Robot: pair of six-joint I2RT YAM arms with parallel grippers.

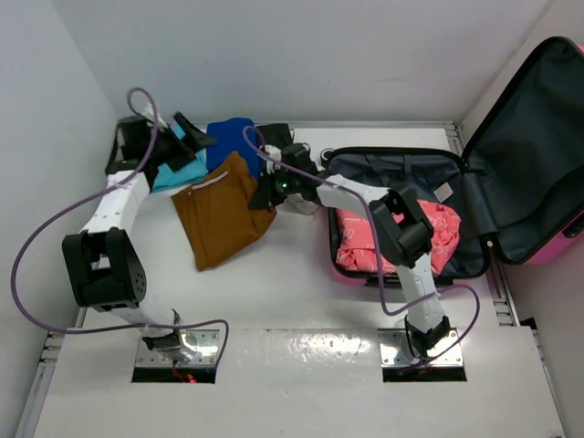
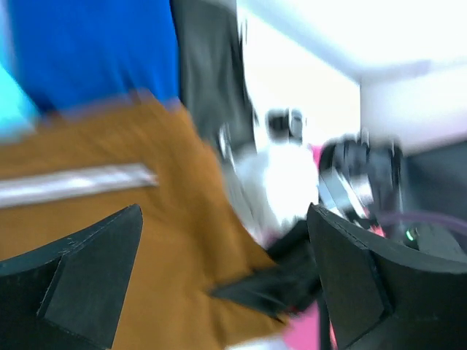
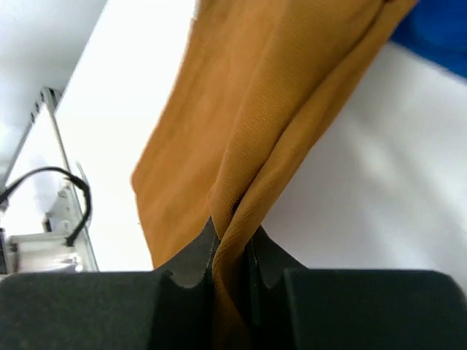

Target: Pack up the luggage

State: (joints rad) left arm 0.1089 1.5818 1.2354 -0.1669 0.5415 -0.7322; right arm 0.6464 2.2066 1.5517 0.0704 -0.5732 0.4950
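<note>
the luggage (image 1: 525,155) lies open on the right side of the table (image 1: 274,274). its base is flat and its lid stands tilted back to the right, with dark lining showing in both halves. a pink cloth (image 1: 447,228) lies in the base, toward its near side, and the right arm reaches across over it to the left.

just left of the luggage, the right gripper (image 1: 265,193) is at the right edge of the brown garment (image 1: 219,214). in the right wrist view its fingers (image 3: 190,255) are pressed together on a fold of the brown garment (image 3: 255,109), pinching it. the rest of the garment is spread on the table, running toward the near left.

behind the brown garment lie a blue cloth (image 1: 228,137) and a teal cloth (image 1: 182,172), both partly under it, and a dark cloth (image 1: 278,137) lies just right of the blue one.

the left gripper (image 1: 187,137) hangs over the teal and blue cloths at the far left. the left wrist view is blurred, but its fingers (image 2: 87,277) stand spread wide with nothing between them, above the brown garment (image 2: 109,233), with the blue cloth (image 2: 95,51) beyond.
</note>
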